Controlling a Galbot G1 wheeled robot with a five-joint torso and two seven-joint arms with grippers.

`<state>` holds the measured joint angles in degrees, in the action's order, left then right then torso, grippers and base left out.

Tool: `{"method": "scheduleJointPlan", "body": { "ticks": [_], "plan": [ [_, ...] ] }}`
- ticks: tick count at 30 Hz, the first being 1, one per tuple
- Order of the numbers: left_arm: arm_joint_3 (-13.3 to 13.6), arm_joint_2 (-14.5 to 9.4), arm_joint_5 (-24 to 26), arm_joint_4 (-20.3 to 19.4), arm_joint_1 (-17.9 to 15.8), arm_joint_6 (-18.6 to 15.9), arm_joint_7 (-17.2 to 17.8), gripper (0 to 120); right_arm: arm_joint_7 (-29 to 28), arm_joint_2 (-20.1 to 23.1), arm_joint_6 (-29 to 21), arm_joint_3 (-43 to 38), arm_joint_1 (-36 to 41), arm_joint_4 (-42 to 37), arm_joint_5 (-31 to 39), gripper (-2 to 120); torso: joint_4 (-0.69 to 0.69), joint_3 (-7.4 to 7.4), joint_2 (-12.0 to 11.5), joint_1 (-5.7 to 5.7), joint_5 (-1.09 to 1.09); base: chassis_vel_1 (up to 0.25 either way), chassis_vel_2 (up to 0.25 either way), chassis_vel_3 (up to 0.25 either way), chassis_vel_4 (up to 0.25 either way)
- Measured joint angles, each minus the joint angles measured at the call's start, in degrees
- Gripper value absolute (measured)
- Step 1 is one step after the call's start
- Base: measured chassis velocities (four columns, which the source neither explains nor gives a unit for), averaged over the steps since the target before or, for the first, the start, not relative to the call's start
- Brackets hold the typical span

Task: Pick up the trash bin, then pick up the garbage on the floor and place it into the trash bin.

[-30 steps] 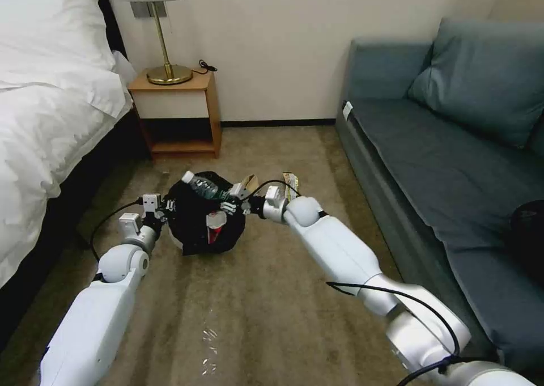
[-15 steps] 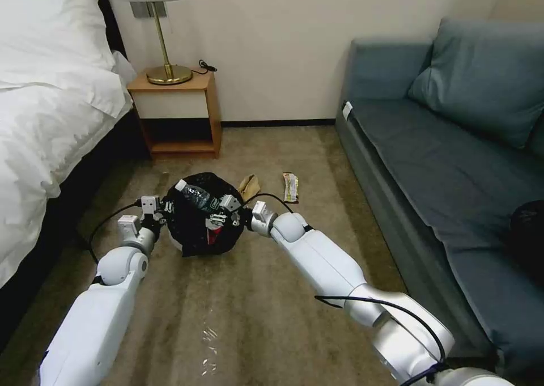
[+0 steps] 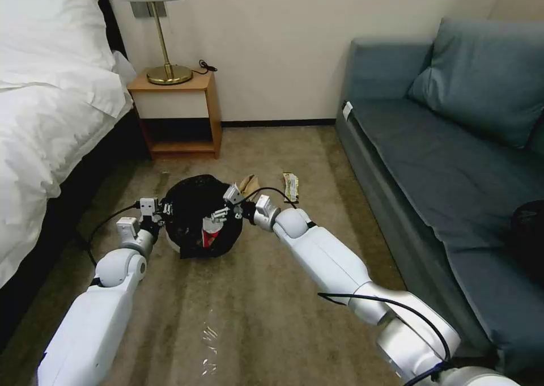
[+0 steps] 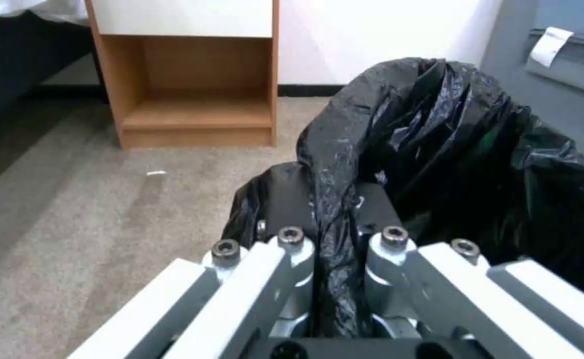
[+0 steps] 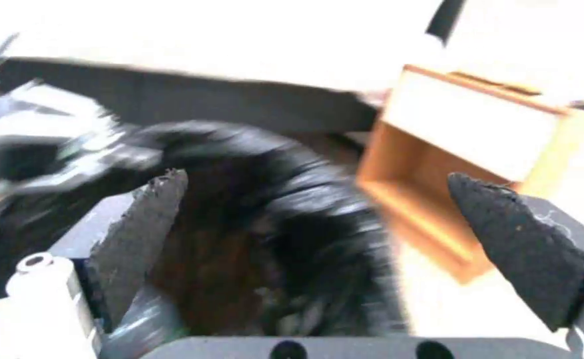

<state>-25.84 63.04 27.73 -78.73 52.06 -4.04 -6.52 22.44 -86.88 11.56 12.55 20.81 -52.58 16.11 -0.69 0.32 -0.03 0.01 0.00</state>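
Holding trash bin (image 3: pixel 198 221) at centre frame by left gripper (image 4: pixel 335 249) pinched on bag-lined rim, keeping mouth open under right gripper (image 3: pixel 218 213), jaws spread empty above it; paper bag (image 3: pixel 247 182) and yellow-green wrapper (image 3: pixel 290 186) lying on carpet (image 3: pixel 272 306) just beyond.

Floor: brown carpet (image 3: pixel 266 312).
On it, near the nightstand (image 3: pixel 180 114): tan paper bag (image 3: pixel 248 182).
Just past the bag, away from the nightstand: flat snack wrapper (image 3: pixel 290 185).
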Motion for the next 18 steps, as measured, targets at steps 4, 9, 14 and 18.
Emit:
{"method": "scheduleJointPlan", "body": {
  "ticks": [4, 9, 14, 18],
  "plan": [
    [-0.4, -0.2, 0.0, -0.2, 0.0, 0.0, 0.1, 4, -6.1, 1.2, -4.0, 0.0, -0.1, -2.5, 4.4, 100, 0.00, 0.00, 0.0, 0.00, 0.00, 0.000, 0.000, 0.000, 0.000],
    [-1.3, -1.0, 0.1, -1.3, 0.5, -0.2, 0.6, 4, -13.1, 3.6, -11.1, 0.1, -0.5, -5.1, 11.5, 100, -0.01, 0.00, 0.0, 0.00, 0.00, 0.000, 0.000, 0.000, 0.000],
    [-2.2, -1.9, 0.5, -3.2, 1.1, -1.2, 1.2, 4, -18.4, 5.6, -18.4, 0.4, -1.5, -7.1, 16.1, 100, 0.00, 0.00, 0.0, 0.00, 0.00, 0.000, 0.000, 0.000, 0.000],
    [-3.1, -2.6, 0.3, -4.7, 1.6, -2.0, 1.8, 4, -22.2, 7.5, -24.0, 0.5, -2.9, -8.8, 21.5, 100, 0.00, 0.00, 0.0, 0.00, 0.00, 0.000, 0.000, 0.000, 0.000]
  ]
}}
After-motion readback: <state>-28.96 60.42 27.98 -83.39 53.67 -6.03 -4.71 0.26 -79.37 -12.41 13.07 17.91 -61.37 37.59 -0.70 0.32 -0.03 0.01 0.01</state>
